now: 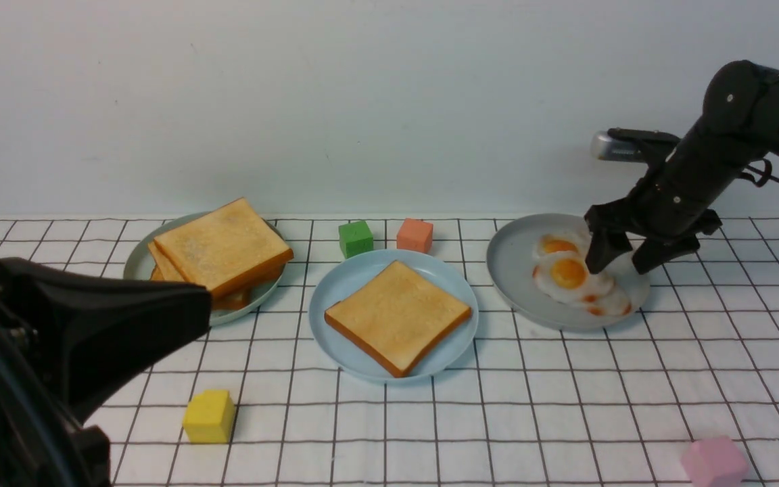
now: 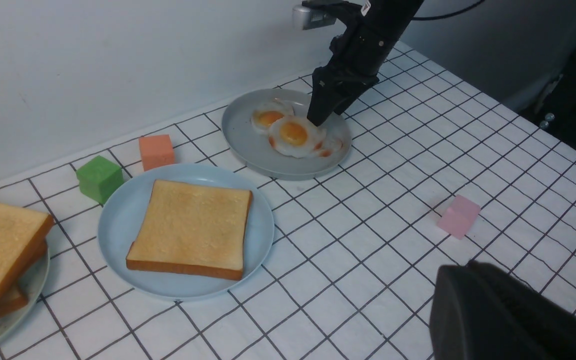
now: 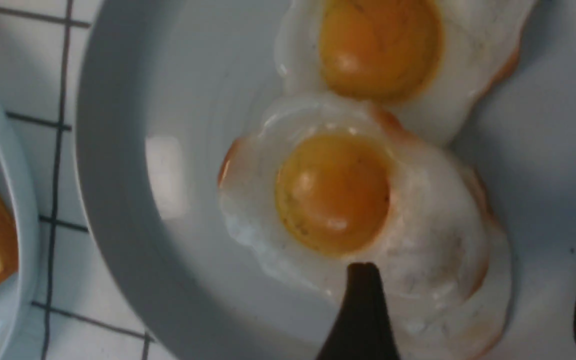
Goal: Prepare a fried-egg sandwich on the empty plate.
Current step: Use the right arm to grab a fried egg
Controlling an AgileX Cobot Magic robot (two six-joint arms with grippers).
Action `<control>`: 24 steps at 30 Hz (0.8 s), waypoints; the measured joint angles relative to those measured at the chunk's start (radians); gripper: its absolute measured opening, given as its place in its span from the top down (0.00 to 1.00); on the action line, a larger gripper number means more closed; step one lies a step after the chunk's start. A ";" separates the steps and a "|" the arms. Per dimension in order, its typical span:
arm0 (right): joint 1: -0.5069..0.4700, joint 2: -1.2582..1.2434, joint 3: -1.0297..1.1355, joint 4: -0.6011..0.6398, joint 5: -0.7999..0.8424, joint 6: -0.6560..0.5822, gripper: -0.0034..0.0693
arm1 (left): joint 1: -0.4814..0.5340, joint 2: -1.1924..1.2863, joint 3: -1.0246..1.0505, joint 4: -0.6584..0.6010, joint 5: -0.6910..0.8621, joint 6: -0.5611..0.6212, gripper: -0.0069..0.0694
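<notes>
- We see the right gripper point(image 1: 619, 268) low over the grey plate point(image 1: 514, 270), its jaws spread wide, one finger above the white of the top fried egg point(image 1: 569, 274); we cannot tell whether it touches.
- One toast slice point(image 1: 397, 316) lies flat on the light blue plate point(image 1: 339, 287), mid-table.
- The left gripper point(image 1: 186, 308) hangs front-left, jaws together.

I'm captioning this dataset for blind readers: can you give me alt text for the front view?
The right tool, jaws open, points down at fried eggs on a grey plate at the right. In the middle, one toast slice lies on a light blue plate; a stack of toast sits on a third plate at left.
</notes>
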 joint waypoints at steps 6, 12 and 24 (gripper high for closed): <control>0.006 0.068 -0.066 0.034 0.009 -0.071 0.14 | 0.000 0.000 0.000 0.000 0.002 0.000 0.93; 0.023 0.080 -0.072 0.023 -0.004 -0.130 0.14 | 0.000 0.000 0.000 0.001 -0.002 0.000 0.93; 0.036 0.081 -0.076 0.017 0.000 -0.178 0.30 | 0.000 0.000 0.000 0.012 -0.011 0.000 0.93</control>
